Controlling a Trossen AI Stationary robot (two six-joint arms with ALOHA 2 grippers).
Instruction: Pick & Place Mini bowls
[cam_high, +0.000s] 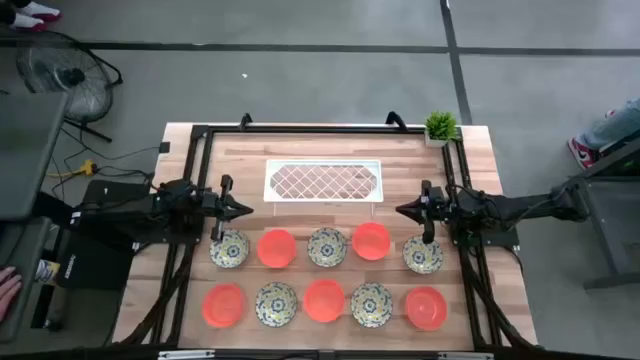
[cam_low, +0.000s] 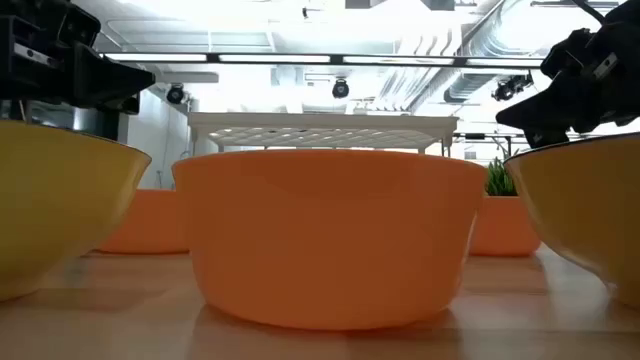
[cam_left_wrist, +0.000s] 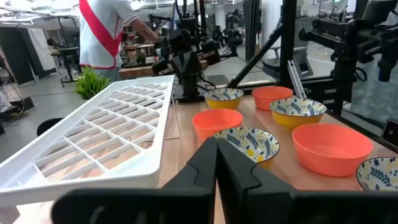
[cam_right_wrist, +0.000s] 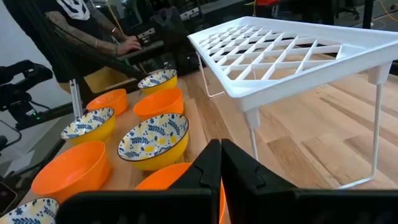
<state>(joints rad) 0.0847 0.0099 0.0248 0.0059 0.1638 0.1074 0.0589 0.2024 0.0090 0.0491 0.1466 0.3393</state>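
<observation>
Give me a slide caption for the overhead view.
Both grippers, left and right, shut above ten mini bowls in two alternating rows.

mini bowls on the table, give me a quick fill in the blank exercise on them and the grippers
1. The mini bowls stand in ____ rows of five.
2. In each row, orange-red bowls alternate with cream ____ ones.
3. The white tray holds ____ bowls.
4. The left gripper and the right gripper are both ____, holding nothing.

Missing words: two; floral; no; shut
</observation>
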